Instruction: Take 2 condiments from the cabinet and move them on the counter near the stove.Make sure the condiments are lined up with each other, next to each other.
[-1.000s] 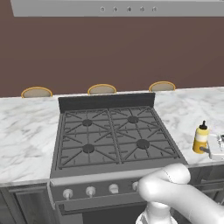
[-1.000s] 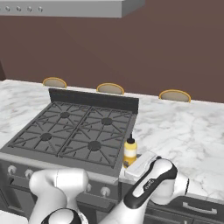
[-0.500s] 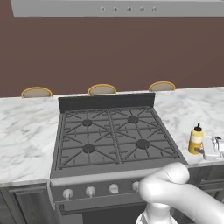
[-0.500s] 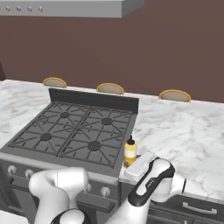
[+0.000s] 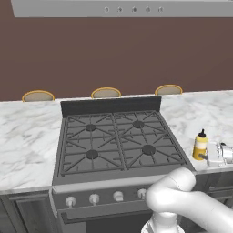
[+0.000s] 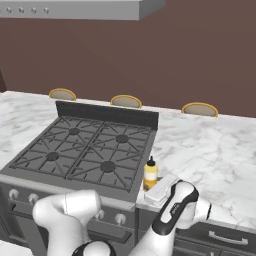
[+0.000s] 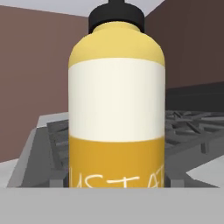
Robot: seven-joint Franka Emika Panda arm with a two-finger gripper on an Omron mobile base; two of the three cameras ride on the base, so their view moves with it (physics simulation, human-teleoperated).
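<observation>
Hand view: yellow squeeze bottle point(image 7: 117, 109) upright directly ahead of gripper point(image 6: 159, 192), on counter point(image 6: 215, 150) beside stove point(image 5: 116, 141). Gripper grip state unclear (fingertips hidden). Pepper mill still to fetch.

- The yellow squeeze bottle point(image 7: 117, 100) is looking like smooth, matt plastic, wearing a white paper-like label band and a dark, dull cap.
- The counter point(image 5: 27, 141) is showing as polished white marble with grey veining.
- The stove point(image 6: 80, 155) is carrying black, matt cast-iron grates, rough-looking against its smooth brushed-steel front and rounded metal knobs.
- The wall point(image 5: 91, 54) behind is appearing as flat, matt brown.
- The hood point(image 5: 123, 8) overhead is reading as smooth grey metal.
- The arm point(image 6: 65, 212) is gleaming as glossy white plastic.
</observation>
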